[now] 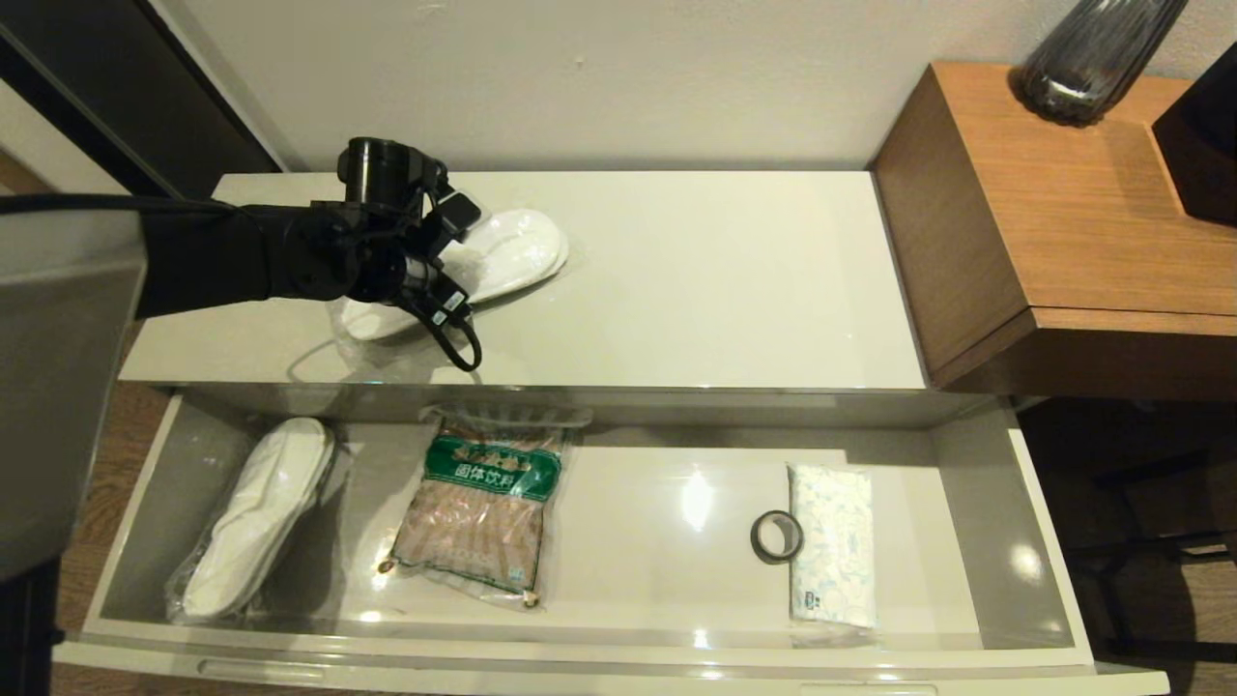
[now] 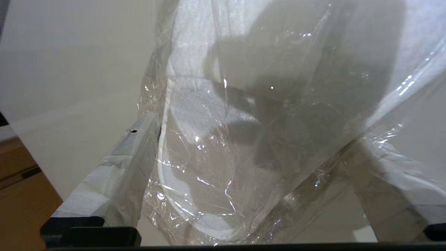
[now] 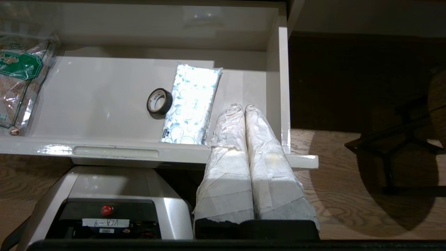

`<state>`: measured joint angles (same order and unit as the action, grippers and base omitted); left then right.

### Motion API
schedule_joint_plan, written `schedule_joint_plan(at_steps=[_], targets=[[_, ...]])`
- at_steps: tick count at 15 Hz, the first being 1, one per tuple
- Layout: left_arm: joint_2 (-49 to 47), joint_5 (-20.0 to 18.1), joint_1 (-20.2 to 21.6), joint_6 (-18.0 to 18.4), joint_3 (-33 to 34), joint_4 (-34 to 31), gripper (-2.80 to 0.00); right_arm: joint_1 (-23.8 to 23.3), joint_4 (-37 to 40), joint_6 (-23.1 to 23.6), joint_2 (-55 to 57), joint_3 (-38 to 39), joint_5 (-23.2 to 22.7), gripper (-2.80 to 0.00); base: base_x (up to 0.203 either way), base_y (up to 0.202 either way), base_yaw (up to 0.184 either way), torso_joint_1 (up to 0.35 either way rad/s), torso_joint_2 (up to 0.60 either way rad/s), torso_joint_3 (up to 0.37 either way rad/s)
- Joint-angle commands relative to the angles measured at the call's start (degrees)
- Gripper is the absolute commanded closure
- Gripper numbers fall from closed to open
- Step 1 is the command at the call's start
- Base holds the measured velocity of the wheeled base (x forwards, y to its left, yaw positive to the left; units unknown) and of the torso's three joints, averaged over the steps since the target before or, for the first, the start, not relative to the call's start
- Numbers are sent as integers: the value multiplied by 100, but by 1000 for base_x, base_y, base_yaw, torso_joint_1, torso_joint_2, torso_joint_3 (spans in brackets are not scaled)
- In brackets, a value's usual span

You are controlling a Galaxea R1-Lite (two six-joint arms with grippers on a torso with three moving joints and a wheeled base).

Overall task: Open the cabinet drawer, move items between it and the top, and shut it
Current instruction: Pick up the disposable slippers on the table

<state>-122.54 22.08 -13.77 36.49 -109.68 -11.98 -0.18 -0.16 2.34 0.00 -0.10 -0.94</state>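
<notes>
The cabinet drawer (image 1: 1005,503) stands pulled out. Inside lie a bagged pair of white slippers (image 1: 256,512) at the left, and a black tape roll (image 1: 777,536) touching a white patterned packet (image 1: 831,541) at the right. A second bagged pair of slippers (image 1: 512,246) rests on the top (image 1: 725,280), at its left. My left gripper (image 2: 256,134) hangs over this bag, open, with its taped fingers (image 2: 122,167) wide apart on either side of the slippers' (image 2: 209,104) heel end. My right gripper (image 3: 240,108) is shut and empty, low by the drawer's front right corner (image 3: 299,162).
A brown and green snack bag (image 1: 488,503) lies in the drawer left of centre. The taller brown side table (image 1: 1082,222), carrying a dark glass vase (image 1: 1092,53), adjoins the top's right end. My robot base (image 3: 111,202) sits below the drawer front.
</notes>
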Motion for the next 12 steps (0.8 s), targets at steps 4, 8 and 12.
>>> schedule_joint_plan(at_steps=[4, 8, 12], targets=[[-156, 112, 85, 16, -1, -15, -280, 1, -2, 3, 9, 1, -3, 0, 0, 0, 0, 0, 0, 0], [-156, 216, 85, -54, 122, -13, 0, 1, -2, 3, 9, 1, -3, 0, 0, 0, 0, 0, 0, 0], [-74, 149, 65, -321, 222, -14, 0, 1, -2, 3, 9, 1, -3, 0, 0, 0, 0, 0, 0, 0]])
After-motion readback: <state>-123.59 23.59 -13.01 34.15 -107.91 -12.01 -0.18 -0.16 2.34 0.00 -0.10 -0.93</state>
